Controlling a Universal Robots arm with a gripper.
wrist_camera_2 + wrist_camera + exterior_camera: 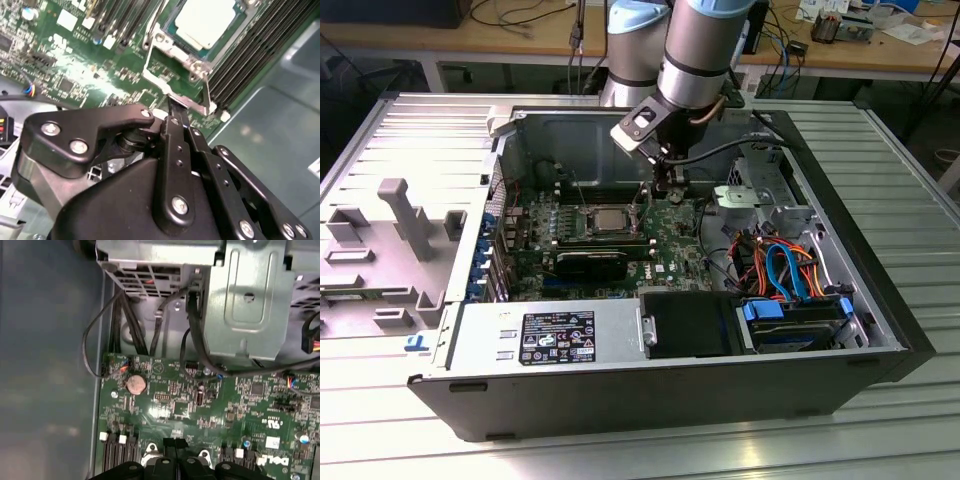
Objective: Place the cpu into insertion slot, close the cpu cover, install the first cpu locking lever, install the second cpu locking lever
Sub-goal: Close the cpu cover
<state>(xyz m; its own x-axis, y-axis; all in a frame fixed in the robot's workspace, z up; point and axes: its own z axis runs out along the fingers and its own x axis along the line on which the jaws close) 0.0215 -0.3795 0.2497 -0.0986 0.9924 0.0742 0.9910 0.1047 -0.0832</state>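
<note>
Cpu (205,20) seated in insertion slot (576,224). Cpu cover (175,54) judged raised, touched by pincer (172,112), fingers pressed together. Locking levers' state not discernible.

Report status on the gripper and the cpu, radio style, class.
Gripper shut, tips at the cpu cover edge. Cpu seated, silver top showing beside the raised cover. Cables apart, toward the exterior view's right.
</note>
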